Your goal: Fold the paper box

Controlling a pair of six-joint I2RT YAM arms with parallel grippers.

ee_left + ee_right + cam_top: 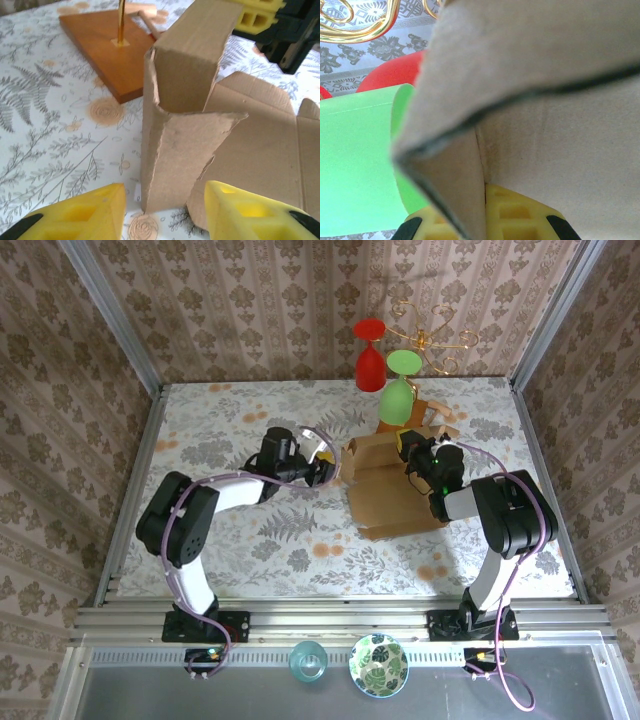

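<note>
The paper box (390, 490), plain brown cardboard, lies partly folded at the table's middle right. In the left wrist view one side wall of the paper box (175, 150) stands upright, with a flap bent inward across its top. My left gripper (165, 202) is open. Its yellow fingers (90, 212) sit on either side of that wall's lower edge without touching it. From above, the left gripper (335, 472) is at the box's left edge. My right gripper (485, 212) is shut on a raised cardboard fold (530, 125). From above, the right gripper (415, 450) is at about the middle of the box's far wall.
A wooden stand (107, 47) with a gold rod sits just behind the box. A green glass (397, 400) and a red glass (369, 360) hang from its gold rack (430, 335). A patterned bowl (378, 664) and a clear cup (308, 660) rest on the near ledge.
</note>
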